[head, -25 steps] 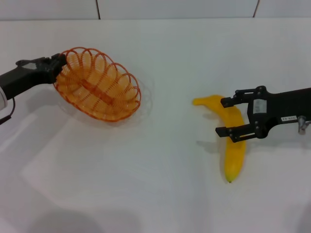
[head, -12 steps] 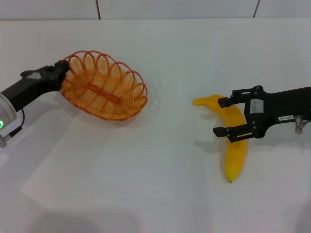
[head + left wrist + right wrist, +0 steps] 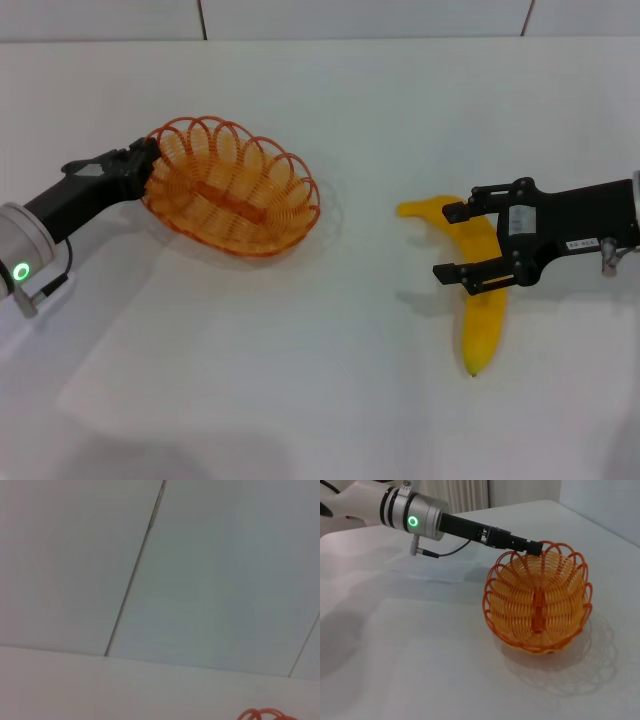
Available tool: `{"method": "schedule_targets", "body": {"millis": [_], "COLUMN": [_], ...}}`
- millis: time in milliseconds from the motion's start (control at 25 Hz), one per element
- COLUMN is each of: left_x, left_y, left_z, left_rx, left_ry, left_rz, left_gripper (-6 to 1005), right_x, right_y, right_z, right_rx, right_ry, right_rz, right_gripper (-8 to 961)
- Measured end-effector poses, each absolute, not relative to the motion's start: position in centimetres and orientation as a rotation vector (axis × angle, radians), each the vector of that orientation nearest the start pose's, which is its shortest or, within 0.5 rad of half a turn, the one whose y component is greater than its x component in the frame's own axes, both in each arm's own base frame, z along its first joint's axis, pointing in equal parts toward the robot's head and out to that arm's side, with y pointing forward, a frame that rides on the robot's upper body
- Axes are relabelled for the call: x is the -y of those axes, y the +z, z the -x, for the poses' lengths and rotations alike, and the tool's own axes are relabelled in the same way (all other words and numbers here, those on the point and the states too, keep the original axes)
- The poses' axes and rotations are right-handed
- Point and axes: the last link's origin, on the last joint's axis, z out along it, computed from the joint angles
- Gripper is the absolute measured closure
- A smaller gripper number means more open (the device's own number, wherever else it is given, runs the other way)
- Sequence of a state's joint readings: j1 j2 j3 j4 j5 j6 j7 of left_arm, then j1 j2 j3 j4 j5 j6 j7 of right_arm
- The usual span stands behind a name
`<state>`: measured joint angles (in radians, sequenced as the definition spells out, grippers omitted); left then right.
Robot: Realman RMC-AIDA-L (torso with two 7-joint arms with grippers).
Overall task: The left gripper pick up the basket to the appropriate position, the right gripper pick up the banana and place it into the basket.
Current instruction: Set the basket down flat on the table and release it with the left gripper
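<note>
The orange wire basket (image 3: 232,188) is at the left of the white table, tilted and seemingly just off the surface. My left gripper (image 3: 148,160) is shut on its left rim. The right wrist view shows the basket (image 3: 540,605) and this grip (image 3: 532,546) too. A bit of orange rim (image 3: 260,715) shows in the left wrist view. The yellow banana (image 3: 482,320) lies on the table at the right. My right gripper (image 3: 447,243) is open, its two fingers reaching across over the banana. I cannot tell if they touch it.
The white table (image 3: 330,380) ends at a tiled wall (image 3: 360,18) behind. The left arm's white cuff with a green light (image 3: 18,270) is at the left edge. A stretch of bare table lies between basket and banana.
My left gripper has carried the basket to the right, toward the table's middle. My right gripper has shifted slightly left over the banana and stays open. The banana has not moved.
</note>
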<state>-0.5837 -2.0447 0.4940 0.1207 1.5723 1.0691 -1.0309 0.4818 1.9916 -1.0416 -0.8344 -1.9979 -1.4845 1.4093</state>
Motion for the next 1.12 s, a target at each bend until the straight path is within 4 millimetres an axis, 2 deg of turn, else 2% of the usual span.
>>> {"method": "schedule_targets", "body": {"millis": [440, 1120], "left_x": [-35.2, -35.1], "left_y": [-4.2, -4.8], "left_z": [31.6, 31.2], "left_rx": [1.039, 1.056], "left_ry": [-0.830, -0.844], "left_rz": [2.004, 2.004], "left_gripper": [925, 921], "right_x": [-33.5, -33.6], "right_y": [1.1, 1.0], "right_z": [-26.5, -26.4], "right_rx": [-0.342, -0.341], "right_ry": [0.270, 0.250], "right_rz": [2.898, 2.906], "right_gripper": [135, 136]}}
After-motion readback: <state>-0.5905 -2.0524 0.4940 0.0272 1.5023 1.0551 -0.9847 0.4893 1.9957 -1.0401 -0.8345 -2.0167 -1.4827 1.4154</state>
